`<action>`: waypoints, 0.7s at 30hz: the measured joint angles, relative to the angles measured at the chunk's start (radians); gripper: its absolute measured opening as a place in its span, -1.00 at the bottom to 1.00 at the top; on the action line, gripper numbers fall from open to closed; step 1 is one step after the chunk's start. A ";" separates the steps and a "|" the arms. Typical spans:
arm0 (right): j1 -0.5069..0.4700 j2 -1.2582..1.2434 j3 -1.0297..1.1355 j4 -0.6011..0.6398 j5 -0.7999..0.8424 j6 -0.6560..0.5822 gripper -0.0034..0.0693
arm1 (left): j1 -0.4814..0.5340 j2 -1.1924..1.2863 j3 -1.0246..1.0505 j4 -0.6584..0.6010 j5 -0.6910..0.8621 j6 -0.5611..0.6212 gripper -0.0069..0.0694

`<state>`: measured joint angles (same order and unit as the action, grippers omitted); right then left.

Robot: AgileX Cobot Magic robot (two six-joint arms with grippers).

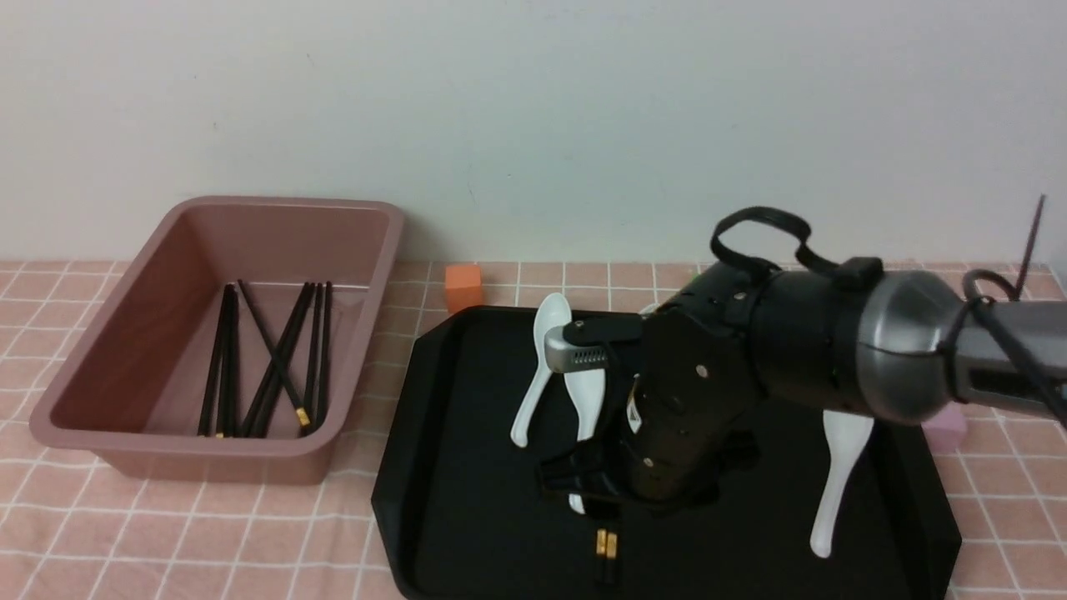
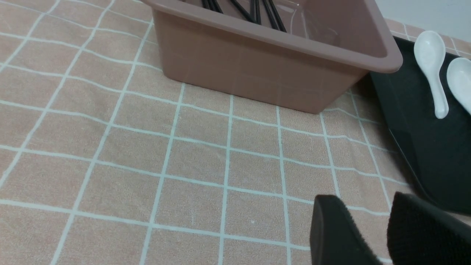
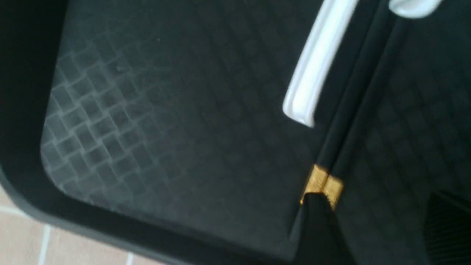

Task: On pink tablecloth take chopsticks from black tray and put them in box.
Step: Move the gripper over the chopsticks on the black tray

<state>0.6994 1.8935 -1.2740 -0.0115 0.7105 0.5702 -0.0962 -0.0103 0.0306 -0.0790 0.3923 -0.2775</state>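
Note:
A pair of black chopsticks (image 1: pixel 606 546) with gold bands lies on the black tray (image 1: pixel 467 467) near its front edge; most of their length is hidden under my right arm. My right gripper (image 1: pixel 600 492) points down just above them and is open. In the right wrist view the chopsticks (image 3: pixel 362 92) lie side by side, and one fingertip (image 3: pixel 316 221) covers their thick end past the gold band. The dusty-pink box (image 1: pixel 108 333) at the left holds several chopsticks (image 1: pixel 275 358). My left gripper (image 2: pixel 364 206) is open and empty over the pink tablecloth (image 2: pixel 184 154), in front of the box (image 2: pixel 257 70).
Four white spoons lie on the tray: three (image 1: pixel 542 367) behind my right gripper and one (image 1: pixel 838 475) to its right. One spoon handle (image 3: pixel 316 66) ends right beside the chopsticks. An orange cube (image 1: pixel 463 286) and a pink cube (image 1: pixel 946 429) sit by the tray.

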 joint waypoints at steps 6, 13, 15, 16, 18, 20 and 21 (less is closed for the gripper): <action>-0.015 0.071 -0.006 -0.011 -0.061 0.007 0.26 | 0.000 0.000 0.000 0.000 0.000 0.000 -0.19; -0.024 0.111 -0.035 -0.023 -0.064 0.010 0.19 | 0.000 0.000 0.000 0.000 0.000 0.000 -0.19; -0.024 0.116 -0.040 -0.033 -0.055 0.010 0.18 | 0.000 0.000 0.000 0.000 0.000 0.000 -0.19; -0.024 0.118 -0.042 -0.038 -0.051 0.010 0.17 | 0.000 0.000 0.000 0.000 0.000 0.000 -0.19; -0.024 0.122 -0.047 -0.046 -0.042 0.010 0.15 | 0.000 0.000 0.000 0.000 0.000 0.000 -0.19; -0.022 0.127 -0.050 -0.055 -0.032 0.009 0.10 | 0.000 0.000 0.000 0.000 0.000 0.000 -0.19; -0.022 0.128 -0.050 -0.055 -0.032 0.009 0.08 | 0.000 0.000 0.000 0.000 0.000 0.000 -0.19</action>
<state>0.6777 2.0219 -1.3241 -0.0666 0.6783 0.5794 -0.0962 -0.0103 0.0306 -0.0790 0.3923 -0.2775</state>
